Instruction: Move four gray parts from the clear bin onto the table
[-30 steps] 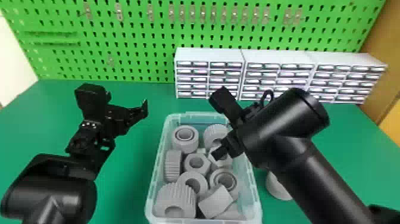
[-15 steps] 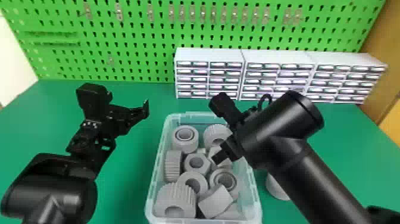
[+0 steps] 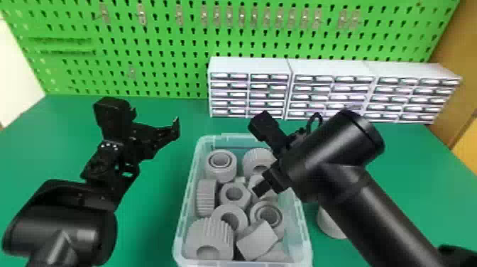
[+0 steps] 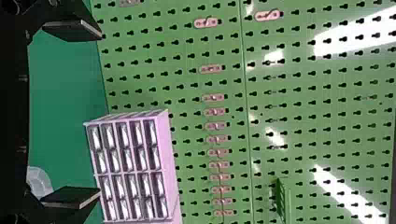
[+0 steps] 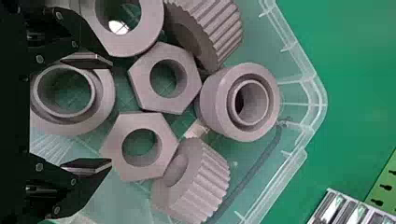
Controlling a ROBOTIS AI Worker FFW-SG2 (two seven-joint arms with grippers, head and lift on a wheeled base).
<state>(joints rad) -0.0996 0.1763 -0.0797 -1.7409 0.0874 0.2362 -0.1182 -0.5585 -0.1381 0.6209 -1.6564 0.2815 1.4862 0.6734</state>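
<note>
Clear bin (image 3: 308, 248), lower centre of the head view, on the green table (image 3: 159, 227); gray parts heaped inside: double-walled ring (image 3: 220, 174) at the bin's upper left, ribbed wheel (image 3: 257, 156) at its upper right, six-sided nut (image 3: 245, 197) near its middle, second ribbed wheel (image 3: 198, 234) at its lower left, others packed between. Gray part (image 3: 328, 222), one, on the table just right of the bin, partly behind the right arm. Right gripper (image 3: 271, 190), right of centre, over the right half of the bin, its two fingers apart above the parts. Left gripper (image 3: 155, 120), left of centre in the frame, left of the bin, its fingers well apart. White drawer cabinets (image 3: 248, 64), upper right, in a row. Green pegboard (image 3: 170, 64), across the top, with small metal hooks (image 3: 142, 14) along its upper portion
</note>
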